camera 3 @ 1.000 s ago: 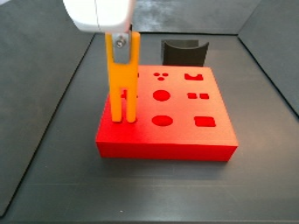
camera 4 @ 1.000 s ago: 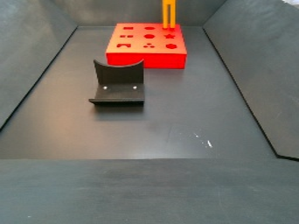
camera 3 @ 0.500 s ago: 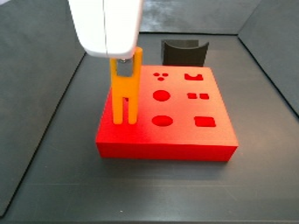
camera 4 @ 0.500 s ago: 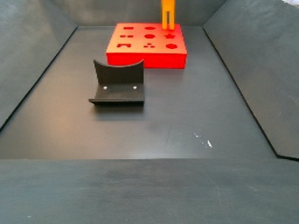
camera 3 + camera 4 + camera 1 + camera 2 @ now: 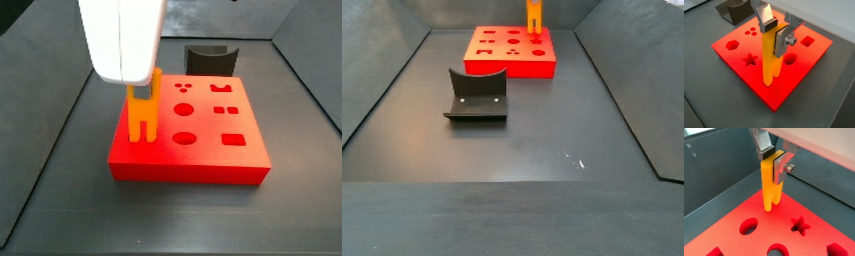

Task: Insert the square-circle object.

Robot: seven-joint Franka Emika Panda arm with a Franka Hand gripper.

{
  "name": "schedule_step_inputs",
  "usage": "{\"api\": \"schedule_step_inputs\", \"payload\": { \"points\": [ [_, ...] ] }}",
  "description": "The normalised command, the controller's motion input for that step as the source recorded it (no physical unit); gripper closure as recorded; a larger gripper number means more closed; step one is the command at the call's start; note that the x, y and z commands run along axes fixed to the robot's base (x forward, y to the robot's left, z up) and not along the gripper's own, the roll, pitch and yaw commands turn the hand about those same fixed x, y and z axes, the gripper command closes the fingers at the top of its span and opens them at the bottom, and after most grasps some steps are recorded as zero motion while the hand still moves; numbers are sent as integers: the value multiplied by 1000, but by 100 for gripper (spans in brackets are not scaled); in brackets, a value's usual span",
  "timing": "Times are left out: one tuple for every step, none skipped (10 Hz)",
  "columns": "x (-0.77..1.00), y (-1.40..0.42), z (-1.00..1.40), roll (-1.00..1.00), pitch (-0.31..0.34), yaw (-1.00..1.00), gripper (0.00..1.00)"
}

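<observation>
Lower than it had been 1 second before, my gripper (image 5: 776, 31) had come down over the red block (image 5: 214, 160), and the white wrist housing now covered more of the bar (image 5: 142, 112) in a side view. Between those pictures the bar's visible length above the block had shortened, which I took to mean its 2 prongs had gone deeper into their holes.

I had the gripper clenched on the bar's upper end: in both wrist views the silver fingers (image 5: 779, 164) pressed its 2 faces, with nothing else between them. It stood upright at the block's edge farthest from the square hole (image 5: 234, 140), prongs down. In a wrist view (image 5: 771, 57) the prong tips met the block's top face, but I could not tell how far they had sunk. In the far side view the orange bar ran up from the block (image 5: 509, 55) and out of the top of the picture.

I judged the insertion to be under way and not finished, since a good length of bar remained above the block. What was left seemed to be a straight push down, keeping the bar vertical so that neither prong would bind.

The grey holder (image 5: 477, 95) stood well apart from the block on its far side from the bar, and played no part. The block's other holes, among them the star (image 5: 749, 60) and the circle (image 5: 186, 138), were empty.
</observation>
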Motion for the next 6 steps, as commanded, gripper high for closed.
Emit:
{"api": "schedule_step_inputs", "payload": {
  "points": [
    [29, 0, -443, 0, 0, -74, 100],
    [0, 0, -411, 0, 0, -66, 100],
    [0, 0, -174, 0, 0, 0, 100],
    [-34, 0, 0, 0, -19, 0, 100],
    [-126, 9, -309, -227, -374, 23, 100],
    [-160, 0, -451, -120, -379, 0, 100]
  ]
}}
